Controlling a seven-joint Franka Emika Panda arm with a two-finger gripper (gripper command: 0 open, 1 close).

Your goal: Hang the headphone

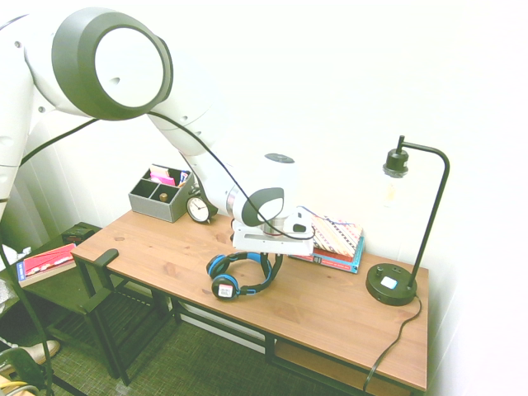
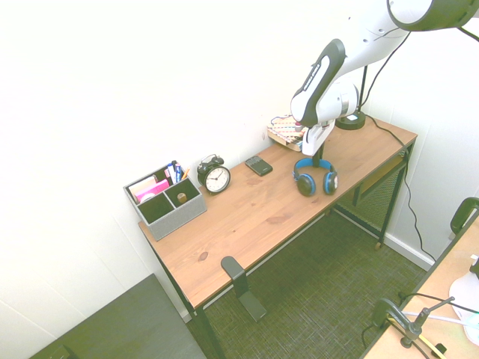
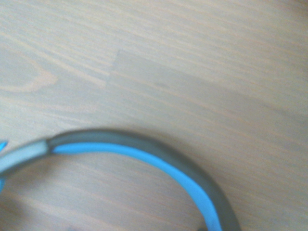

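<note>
Starting at the left end of the desk, I see a black hook standing out from the edge with nothing on it. I take that for the place to hang the headphone, so the hanging itself is not done. Moving right along the back, a grey organizer box and a small clock stand near the wall, clear of the work.

Near the middle, the headphone stands upright on the wood by the front edge, both cups down on the desk and the blue band arching toward the arm. The gripper points straight down onto that band. From the other side I see the same thing, the hand right over the top of the arch. My wrist camera shows the band curving close below against bare wood. I cannot tell from any view whether the fingers are spread or pressed onto the band, so I cannot say whether it is grasped.

Further right are a stack of books and a black lamp, both out of the way.

As I judge it, I am at the pickup. The lift, the carry across to the hook and the release are all left to do.
</note>
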